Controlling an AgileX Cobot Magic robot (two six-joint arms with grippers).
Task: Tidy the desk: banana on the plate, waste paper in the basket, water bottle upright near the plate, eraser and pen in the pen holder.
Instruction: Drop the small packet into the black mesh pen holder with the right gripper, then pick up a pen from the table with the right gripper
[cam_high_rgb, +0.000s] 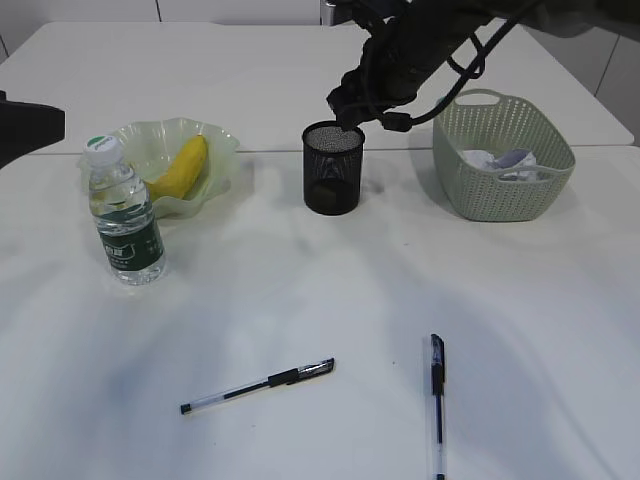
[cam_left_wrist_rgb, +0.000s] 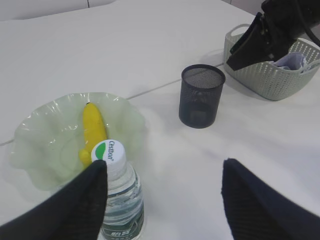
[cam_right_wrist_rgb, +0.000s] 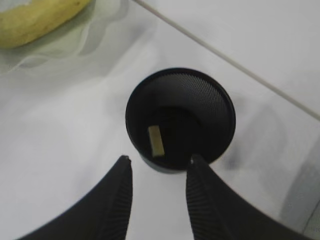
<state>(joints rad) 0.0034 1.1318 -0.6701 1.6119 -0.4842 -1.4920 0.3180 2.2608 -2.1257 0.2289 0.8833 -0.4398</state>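
Eraser (cam_right_wrist_rgb: 156, 141) lies inside the pen holder (cam_high_rgb: 333, 168) — right gripper (cam_right_wrist_rgb: 159, 167) hovers above it, fingers part-open, empty. Next: the 2 pens (cam_high_rgb: 257, 386) at 6 o'clock need picking up. Left gripper (cam_left_wrist_rgb: 162, 187) wide open, idle.

Banana (cam_high_rgb: 181, 169) lies in wavy pale-green plate (cam_high_rgb: 222, 140), far left of desk (cam_high_rgb: 320, 300). Water bottle (cam_high_rgb: 124, 214) stands upright just in front of plate, white cap on. Crumpled paper (cam_high_rgb: 505, 162) sits in sage basket (cam_high_rgb: 500, 195), right. Black mesh pen holder (cam_high_rgb: 333, 168) btwn them, small yellow eraser (cam_right_wrist_rgb: 156, 141) inside at bottom. Two pens (cam_high_rgb: 258, 385) (cam_high_rgb: 437, 400) lie flat on near desk, well apart.
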